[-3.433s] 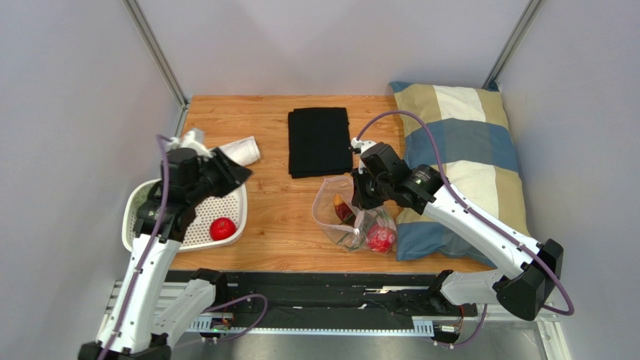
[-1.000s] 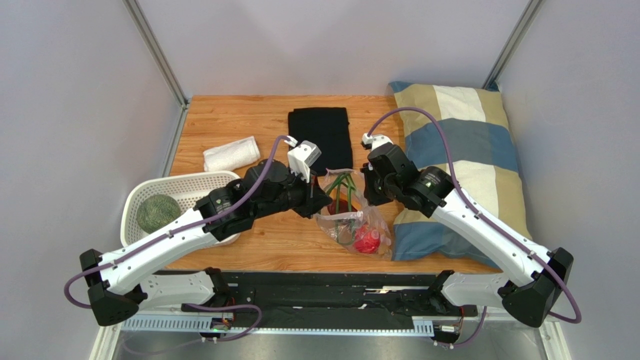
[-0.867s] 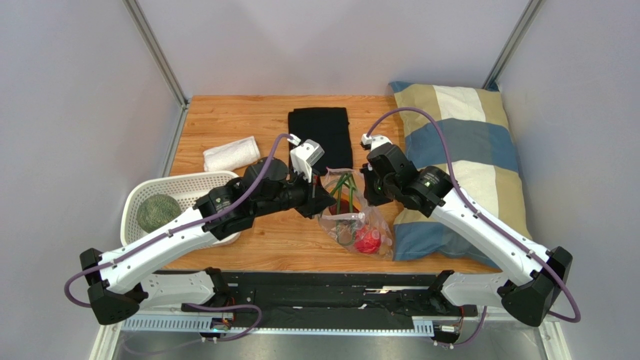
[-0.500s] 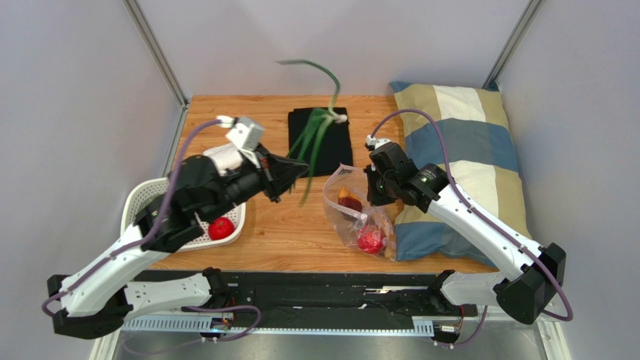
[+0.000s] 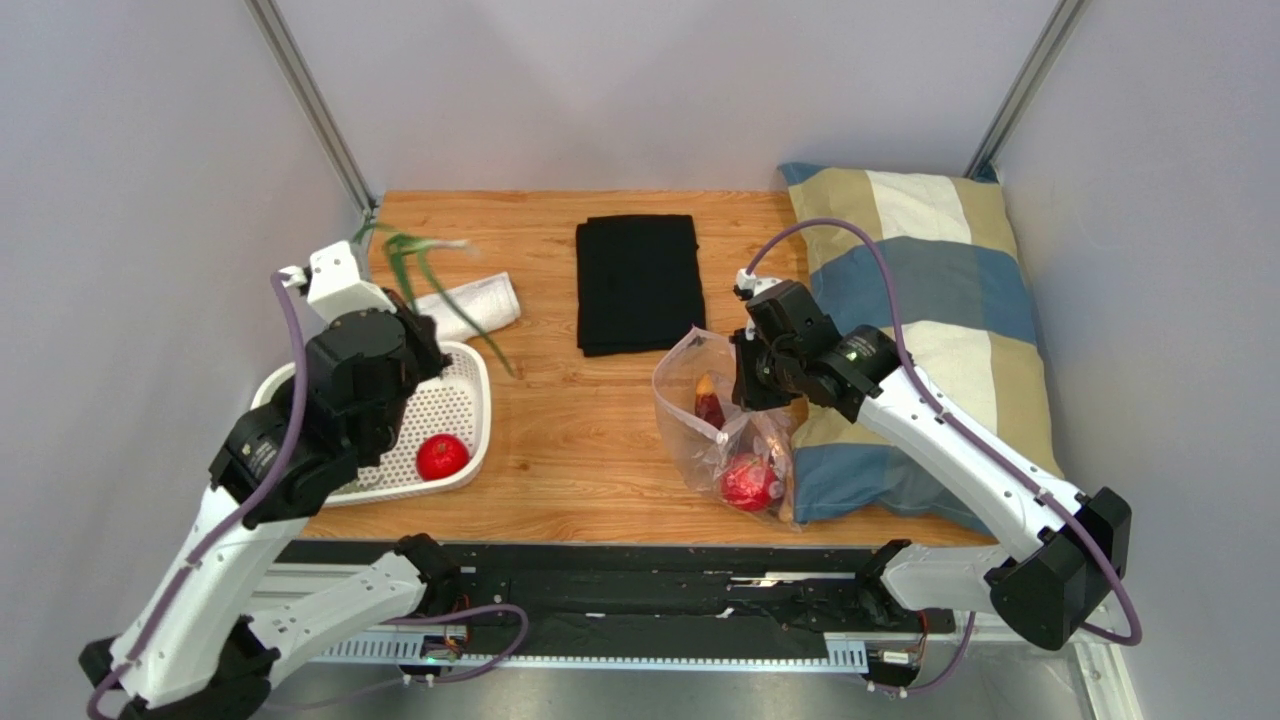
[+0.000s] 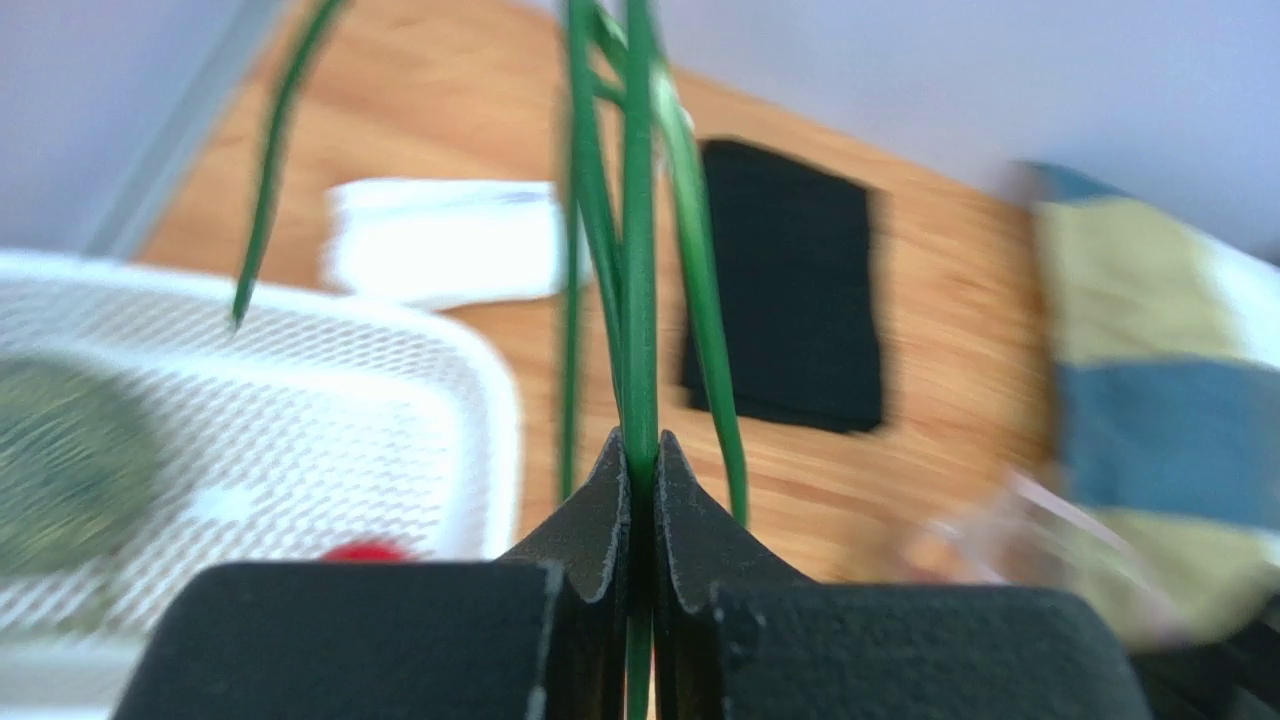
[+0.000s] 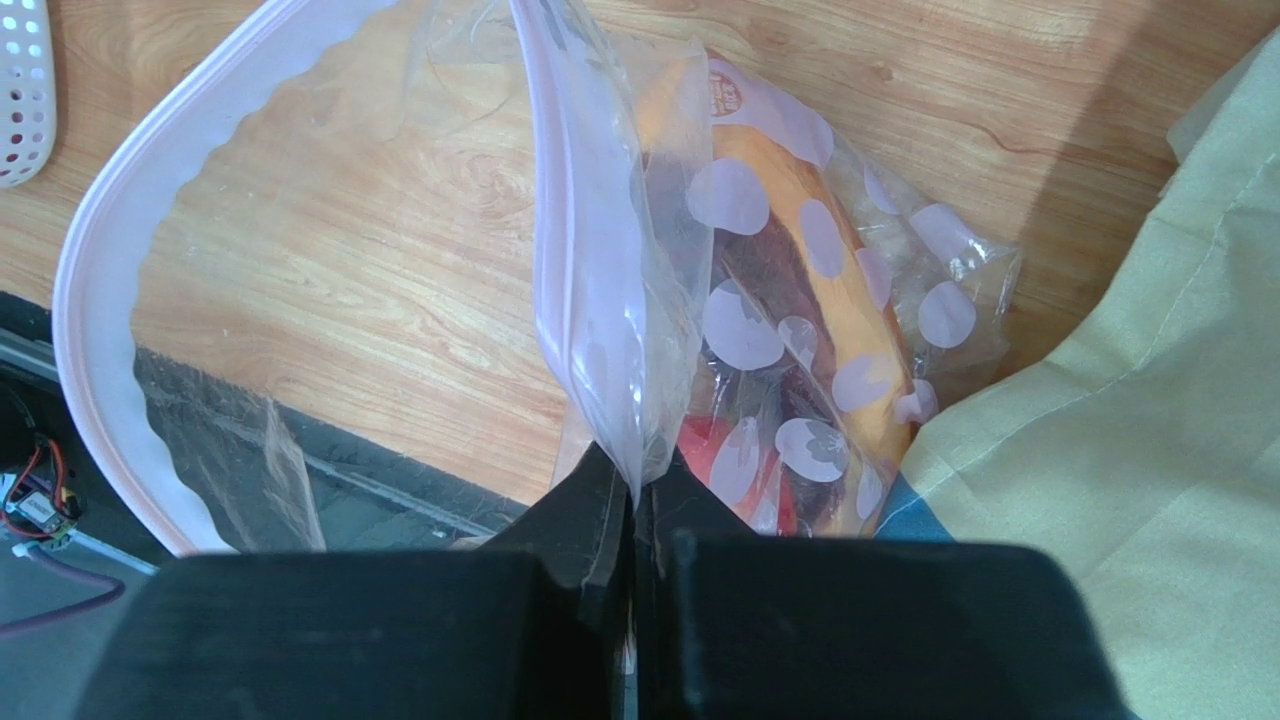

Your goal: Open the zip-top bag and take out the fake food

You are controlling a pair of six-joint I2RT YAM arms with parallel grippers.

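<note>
I'm pinching the thin stems of the green leafy bunch (image 6: 639, 255) in my left gripper (image 6: 639, 447), held up by the white basket (image 5: 469, 393), where one red fruit (image 5: 440, 456) is lying. My right gripper (image 7: 633, 483) is clamping the pinkish rim of the zip-top bag (image 7: 594, 285), which is gaping open on the table against the pillow (image 5: 932, 285). The orange piece (image 7: 796, 255) and the other red fruit (image 5: 750, 482) are sitting inside it.
</note>
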